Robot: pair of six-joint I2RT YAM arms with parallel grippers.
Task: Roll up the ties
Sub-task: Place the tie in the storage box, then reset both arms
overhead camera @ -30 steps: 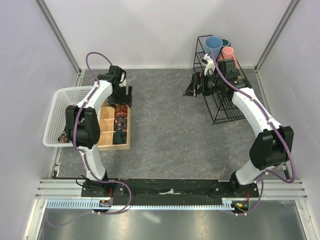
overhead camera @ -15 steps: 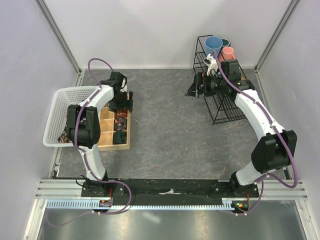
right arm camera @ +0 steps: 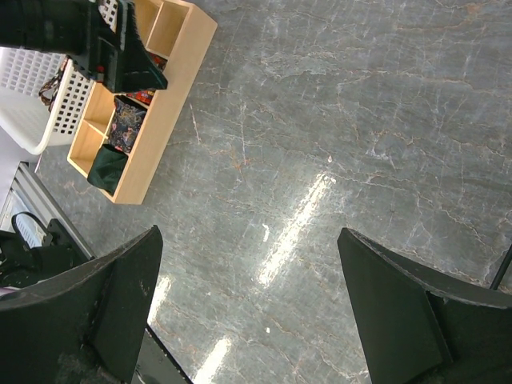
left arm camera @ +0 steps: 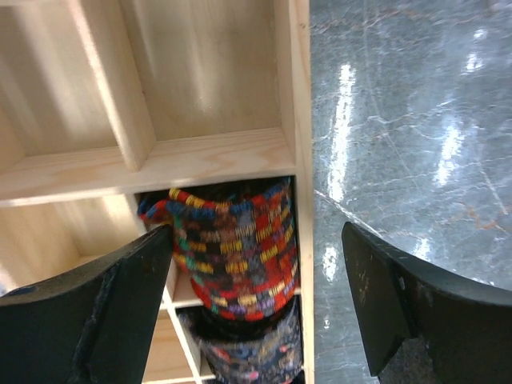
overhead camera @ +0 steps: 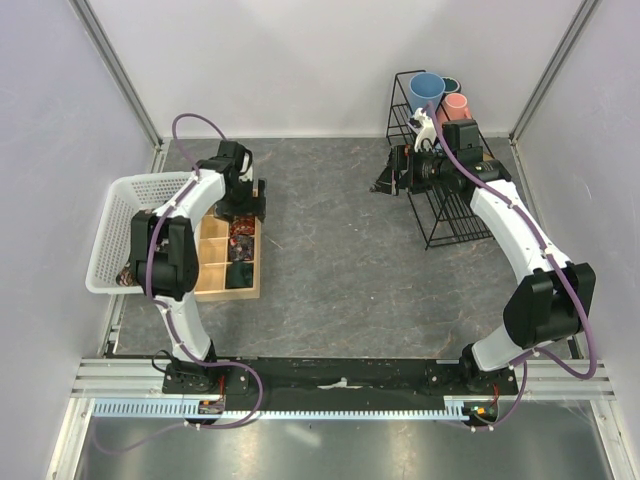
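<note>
A rolled tie [left arm camera: 232, 248] with a red, yellow and blue print sits in a right-hand compartment of the wooden tray [left arm camera: 216, 156]. A darker rolled tie [left arm camera: 252, 352] lies in the compartment below it. In the top view the tray [overhead camera: 210, 285] holds both rolls [overhead camera: 241, 236]. My left gripper [overhead camera: 243, 207] hovers open and empty over the tray's far end, its jaws astride the colourful roll [left arm camera: 256, 240]. My right gripper [overhead camera: 386, 184] is open and empty above the bare table by the wire rack, also shown in its wrist view [right arm camera: 248, 240]. Another tie [overhead camera: 127, 275] lies in the basket.
A white plastic basket [overhead camera: 110, 215] stands left of the tray. A black wire rack [overhead camera: 440, 215] with blue, pink and dark cups [overhead camera: 428, 88] stands at the back right, close behind my right gripper. Grey marbled tabletop [overhead camera: 330, 260] lies between the arms.
My left gripper has shifted slightly nearer over the tray's far end. My right gripper has stayed in place by the rack. The rolled ties have not moved.
</note>
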